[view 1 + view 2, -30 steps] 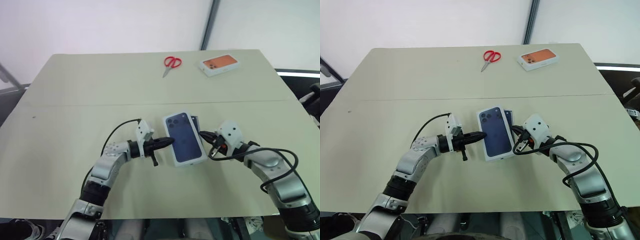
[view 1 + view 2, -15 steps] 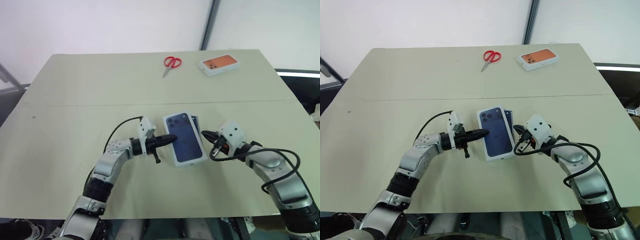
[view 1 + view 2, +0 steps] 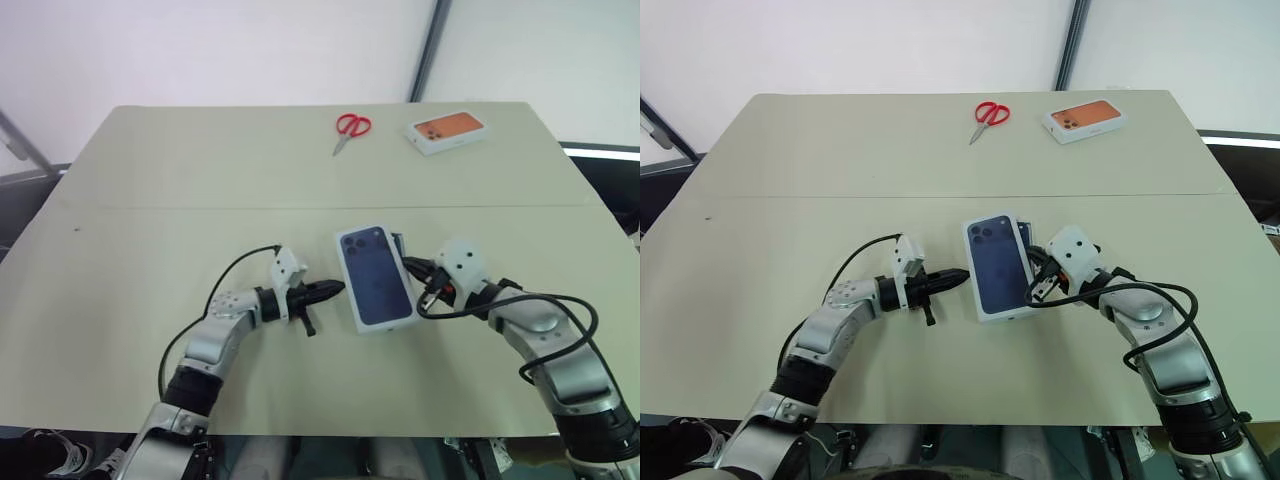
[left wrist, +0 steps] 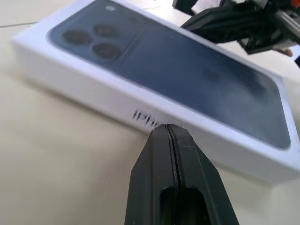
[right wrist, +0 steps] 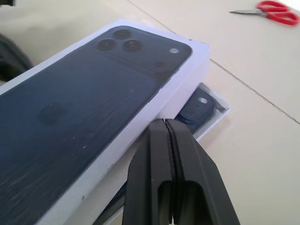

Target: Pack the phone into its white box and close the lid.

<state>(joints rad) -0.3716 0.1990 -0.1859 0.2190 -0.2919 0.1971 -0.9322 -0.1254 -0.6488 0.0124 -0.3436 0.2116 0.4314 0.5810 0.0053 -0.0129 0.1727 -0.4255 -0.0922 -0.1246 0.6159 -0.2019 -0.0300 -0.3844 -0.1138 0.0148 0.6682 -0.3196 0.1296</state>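
Near the table's [image 3: 150, 200] front centre, the lid [image 3: 376, 276] sits askew over the white box [image 5: 213, 115], leaving one tray edge and a corner of the phone [image 5: 197, 108] exposed. Left of the lid, the left gripper [image 4: 168, 136] is clenched, its tip at the lid's side wall. Right of the lid, the right gripper [image 5: 165, 129] is also clenched, empty. Beyond the lid lie red scissors [image 3: 351, 128] and an orange-pictured box [image 3: 449, 131].

lid [image 3: 377, 276] white, navy phone pic | scissors [image 3: 351, 127] red | table [image 3: 150, 200] beige
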